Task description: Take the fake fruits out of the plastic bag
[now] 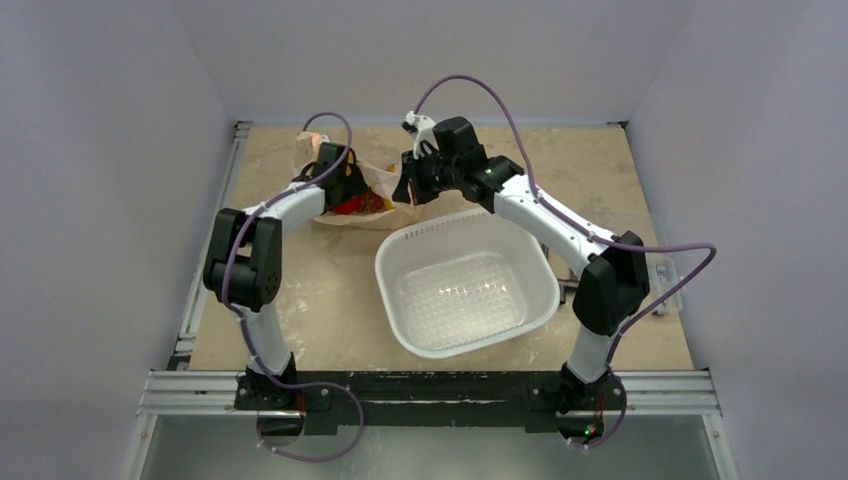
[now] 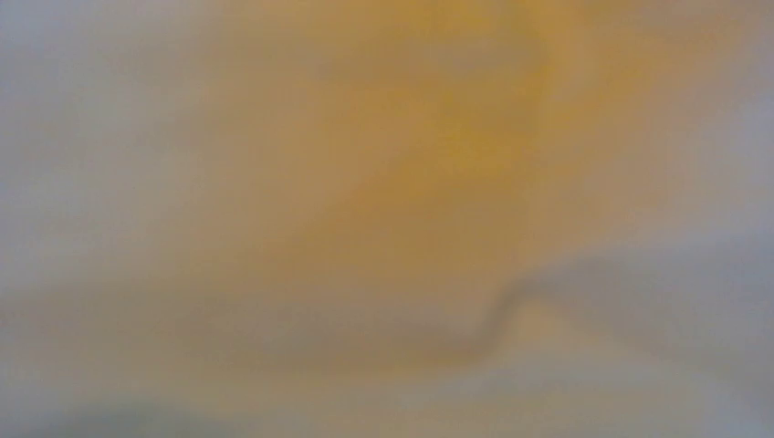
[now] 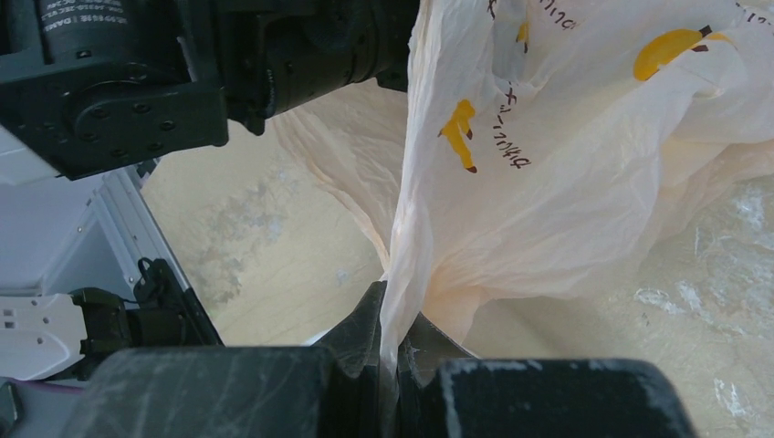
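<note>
White perforated plastic basin [image 1: 465,285]: rounded-square, upright, standing on the counter [image 1: 330,310] right of centre. Counter surface is beige, mottled with whitish scuffs. An aluminium rail [image 1: 430,392] runs along the near edge, and a second rail [image 1: 205,270] runs along the left edge. Pale grey walls [image 1: 100,150] enclose three sides.

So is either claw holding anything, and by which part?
The right gripper pinches the thin peach plastic bag by a gathered fold. The left gripper, at it: cannot tell.
</note>
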